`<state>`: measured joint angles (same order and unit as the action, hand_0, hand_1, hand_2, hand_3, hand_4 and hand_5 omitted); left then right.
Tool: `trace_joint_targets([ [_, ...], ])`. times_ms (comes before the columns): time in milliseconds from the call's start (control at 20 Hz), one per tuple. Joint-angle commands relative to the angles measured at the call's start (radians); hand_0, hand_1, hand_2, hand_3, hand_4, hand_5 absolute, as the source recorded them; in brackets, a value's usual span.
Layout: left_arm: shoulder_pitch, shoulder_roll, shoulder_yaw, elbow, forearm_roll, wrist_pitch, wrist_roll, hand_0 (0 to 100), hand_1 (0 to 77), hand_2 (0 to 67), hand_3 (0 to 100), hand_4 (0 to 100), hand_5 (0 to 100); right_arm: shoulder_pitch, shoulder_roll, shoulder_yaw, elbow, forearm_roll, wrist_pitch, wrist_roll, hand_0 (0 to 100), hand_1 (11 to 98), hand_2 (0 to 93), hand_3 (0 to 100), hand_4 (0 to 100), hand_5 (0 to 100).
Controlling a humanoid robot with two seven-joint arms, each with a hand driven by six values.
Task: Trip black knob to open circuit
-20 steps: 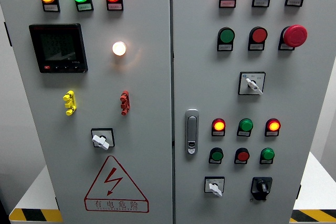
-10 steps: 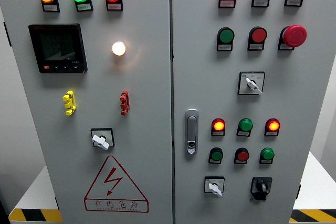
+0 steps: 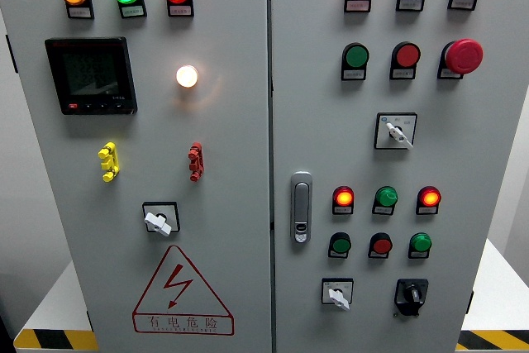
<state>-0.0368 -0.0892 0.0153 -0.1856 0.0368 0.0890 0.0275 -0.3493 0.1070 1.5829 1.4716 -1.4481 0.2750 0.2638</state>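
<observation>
**Grey cabinet between pale walls, striped floor edge below**

A tall pale grey metal cabinet [image 3: 231, 221] fills nearly the whole view, its two flat doors meeting at a dark vertical seam [image 3: 270, 121] just right of the middle. A plain off-white wall [image 3: 18, 204] shows in a narrow strip left of the cabinet, and a brighter white wall [image 3: 517, 196] in a strip to its right. At both lower corners lies a white floor surface [image 3: 51, 303], edged with yellow-and-black hazard striping [image 3: 54, 339]. The light is soft and even, throwing only faint shadows.
</observation>
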Motion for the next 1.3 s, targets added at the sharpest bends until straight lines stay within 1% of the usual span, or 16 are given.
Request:
trace_joint_targets([
  [0, -0.002, -0.001, 0.000, 0.000, 0.000, 0.000, 0.000, 0, 0.0, 19.5, 26, 10, 9, 0.022, 0.0019, -0.004, 0.003, 0.000, -0.019, 0.009, 87, 46.0, 0.0, 54, 56, 53],
  [50, -0.002, -0.001, 0.000, 0.000, 0.000, 0.000, 0.000, 0, 0.0, 19.5, 26, 10, 9, 0.045, 0.0019, -0.001, 0.003, 0.000, -0.020, 0.009, 87, 46.2, 0.0, 55, 58, 55],
  [100, 0.000, 0.000, 0.000, 0.000, 0.000, 0.000, 0.000, 0, 0.0, 19.5, 26, 10, 9, 0.062, 0.0049, 0.002, 0.003, -0.002, -0.023, 0.008, 88, 46.3, 0.0, 58, 61, 57],
  [200, 0.000, 0.000, 0.000, 0.000, 0.000, 0.000, 0.000, 0, 0.0, 19.5, 26, 10, 9, 0.090, 0.0065, -0.006, 0.004, 0.000, -0.077, 0.008, 89, 46.4, 0.0, 66, 66, 63],
  [250, -0.002, 0.000, 0.000, 0.000, 0.000, 0.000, 0.000, 0, 0.0, 19.5, 26, 10, 9, 0.104, 0.0080, -0.015, 0.010, 0.000, -0.100, 0.008, 89, 46.4, 0.0, 71, 71, 69],
  [300, 0.000, 0.000, 0.000, 0.000, 0.000, 0.000, 0.000, 0, 0.0, 19.5, 26, 10, 9, 0.110, 0.0080, -0.029, 0.019, -0.002, -0.111, 0.008, 90, 46.6, 0.0, 76, 76, 75],
  [400, 0.000, 0.000, 0.000, 0.000, 0.000, 0.000, 0.000, 0, 0.0, 19.5, 26, 10, 9, 0.119, 0.0096, -0.035, 0.033, -0.002, -0.115, 0.008, 91, 47.4, 0.0, 83, 80, 84],
  [450, -0.002, 0.000, 0.000, 0.000, 0.000, 0.000, 0.000, 0, 0.0, 19.5, 26, 10, 9, 0.121, 0.0096, -0.037, 0.041, -0.002, -0.117, 0.006, 91, 47.6, 0.0, 84, 82, 87],
  [500, -0.002, -0.001, 0.000, 0.000, 0.000, 0.000, 0.000, 0, 0.0, 19.5, 26, 10, 9, 0.121, 0.0096, -0.038, 0.047, -0.002, -0.119, 0.006, 92, 47.9, 0.0, 86, 84, 98],
  [550, 0.000, 0.000, 0.000, 0.000, 0.000, 0.000, 0.000, 0, 0.0, 19.5, 26, 10, 9, 0.125, 0.0096, -0.046, 0.052, -0.002, -0.119, 0.006, 92, 48.3, 0.0, 88, 86, 100],
  [650, 0.000, 0.000, 0.000, 0.000, 0.000, 0.000, 0.000, 0, 0.0, 19.5, 26, 10, 9, 0.138, 0.0126, -0.050, 0.053, -0.002, -0.122, 0.005, 94, 48.7, 0.0, 88, 89, 100],
  [850, 0.000, 0.000, 0.000, 0.000, 0.000, 0.000, 0.000, 0, 0.0, 19.4, 26, 10, 9, 0.174, 0.0126, -0.057, 0.056, -0.002, -0.138, -0.003, 96, 49.5, 0.0, 89, 95, 100],
  [900, 0.000, 0.000, 0.000, 0.000, 0.000, 0.000, 0.000, 0, 0.0, 19.4, 26, 10, 9, 0.187, 0.0142, -0.061, 0.056, -0.002, -0.137, -0.006, 97, 49.8, 0.0, 90, 95, 100],
  [1000, 0.000, 0.000, 0.000, 0.000, 0.000, 0.000, 0.000, 0, 0.0, 19.4, 26, 10, 9, 0.211, 0.0172, -0.064, 0.053, 0.000, -0.138, -0.021, 97, 50.0, 0.0, 89, 96, 100],
  [1100, 0.000, 0.000, 0.000, 0.000, 0.000, 0.000, 0.000, 0, 0.0, 19.4, 26, 10, 9, 0.228, 0.0172, -0.066, 0.050, 0.005, -0.137, -0.037, 98, 50.2, 0.0, 89, 99, 100],
  [1250, -0.002, 0.000, 0.000, 0.000, 0.000, 0.000, 0.000, 0, 0.0, 19.4, 26, 10, 9, 0.262, 0.0203, -0.075, 0.030, 0.040, -0.137, -0.057, 99, 50.7, 0.0, 89, 100, 100],
])
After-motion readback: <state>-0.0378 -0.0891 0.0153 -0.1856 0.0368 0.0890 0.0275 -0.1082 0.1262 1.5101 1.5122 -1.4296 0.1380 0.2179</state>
